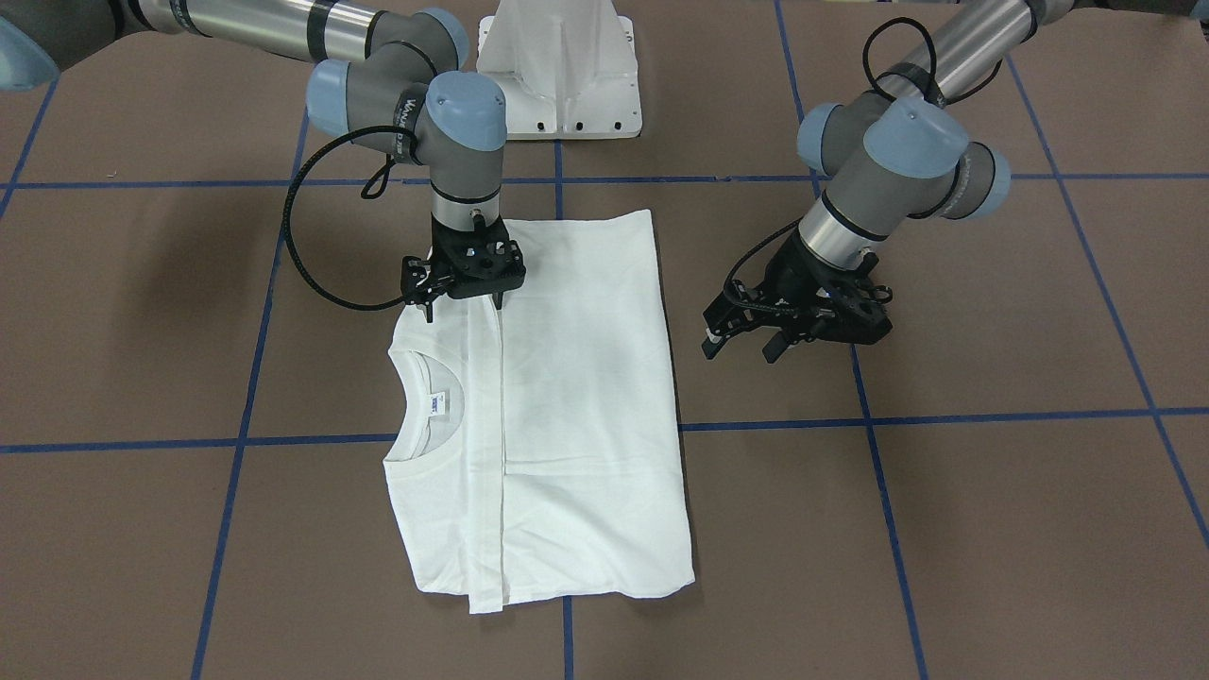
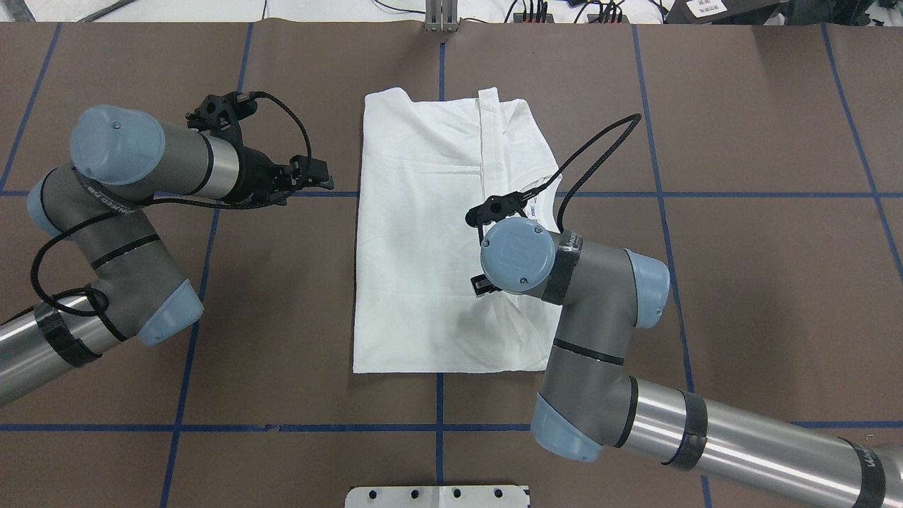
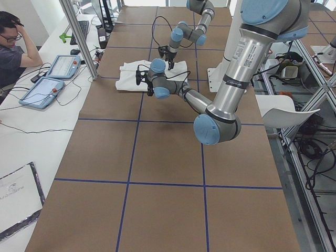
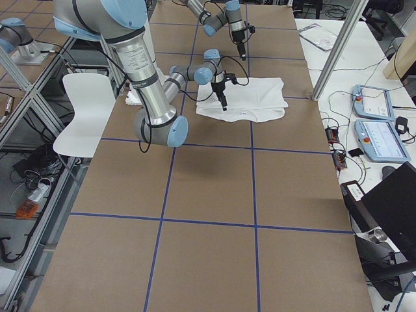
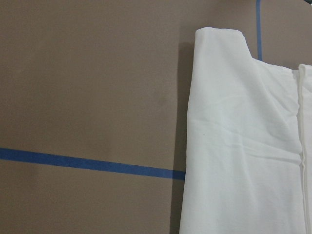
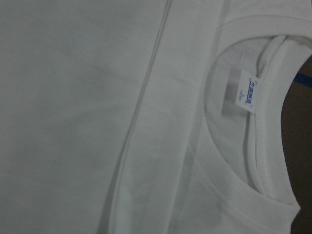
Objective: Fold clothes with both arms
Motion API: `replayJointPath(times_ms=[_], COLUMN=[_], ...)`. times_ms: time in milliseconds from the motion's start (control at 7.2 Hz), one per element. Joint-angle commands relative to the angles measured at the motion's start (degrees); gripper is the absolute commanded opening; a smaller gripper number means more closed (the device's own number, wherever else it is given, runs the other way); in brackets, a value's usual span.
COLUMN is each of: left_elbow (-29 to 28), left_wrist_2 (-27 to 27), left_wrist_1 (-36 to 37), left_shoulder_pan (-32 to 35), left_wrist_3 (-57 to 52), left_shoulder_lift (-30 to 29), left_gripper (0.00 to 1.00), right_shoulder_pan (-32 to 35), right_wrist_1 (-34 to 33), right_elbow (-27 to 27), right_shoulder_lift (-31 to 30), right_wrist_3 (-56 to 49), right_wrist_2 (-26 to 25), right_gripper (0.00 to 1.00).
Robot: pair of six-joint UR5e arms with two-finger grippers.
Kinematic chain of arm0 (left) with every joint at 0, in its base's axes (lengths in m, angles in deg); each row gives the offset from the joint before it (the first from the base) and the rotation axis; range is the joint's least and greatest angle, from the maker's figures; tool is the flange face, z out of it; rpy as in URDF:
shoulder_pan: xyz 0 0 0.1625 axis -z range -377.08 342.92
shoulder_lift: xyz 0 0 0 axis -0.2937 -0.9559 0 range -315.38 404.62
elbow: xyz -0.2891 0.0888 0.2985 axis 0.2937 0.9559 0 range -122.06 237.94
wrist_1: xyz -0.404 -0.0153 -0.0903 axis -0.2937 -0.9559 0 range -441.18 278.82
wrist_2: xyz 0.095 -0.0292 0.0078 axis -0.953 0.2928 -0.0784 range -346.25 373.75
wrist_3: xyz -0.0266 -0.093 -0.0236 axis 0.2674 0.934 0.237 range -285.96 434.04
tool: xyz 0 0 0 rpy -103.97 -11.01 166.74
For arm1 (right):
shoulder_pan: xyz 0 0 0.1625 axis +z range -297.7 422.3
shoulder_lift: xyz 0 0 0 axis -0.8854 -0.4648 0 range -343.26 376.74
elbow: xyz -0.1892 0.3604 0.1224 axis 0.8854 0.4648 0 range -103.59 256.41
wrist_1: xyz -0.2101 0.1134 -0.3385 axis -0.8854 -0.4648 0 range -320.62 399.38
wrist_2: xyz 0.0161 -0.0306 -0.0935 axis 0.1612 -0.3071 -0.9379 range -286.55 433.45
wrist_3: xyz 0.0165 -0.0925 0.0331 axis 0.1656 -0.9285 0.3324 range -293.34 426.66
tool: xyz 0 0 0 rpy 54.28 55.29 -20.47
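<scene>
- Two views hide the right tool: from overhead the right arm's wrist covers it, and neither wrist camera shows any fingers.
- White T-shirt lies folded flat on the brown table.
- Right gripper points straight down over the shirt's shoulder beside the collar, jaws apart and seemingly gripping nothing.
- Left gripper hangs tilted just off the shirt's edge opposite the collar, jaws spread wide.
- Neck tag carries blue print, too small to read.

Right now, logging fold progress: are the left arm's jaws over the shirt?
No, the left jaws hang over bare table, beside the shirt.
</scene>
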Motion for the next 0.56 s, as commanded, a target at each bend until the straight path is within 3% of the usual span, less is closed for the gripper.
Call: replayJointPath(times_ms=[0,417], left_elbow=[0.08,0.35], left_wrist_2=[0.00,0.00], left_wrist_1=[-0.09,-0.09], left_shoulder_pan=[-0.01,-0.01], left_wrist_3=[0.00,0.52], left_shoulder_lift=[-0.01,-0.36], left_gripper=[1.00,1.00], right_shoulder_pan=[-0.26,0.26], right_wrist_1=[0.00,0.09], right_elbow=[-0.07,-1.82], right_shoulder_lift=[-0.19,-2.72], right_wrist_3=[0.01,-0.52], right_wrist_2=[0.09,1.85], right_gripper=[1.00,1.00])
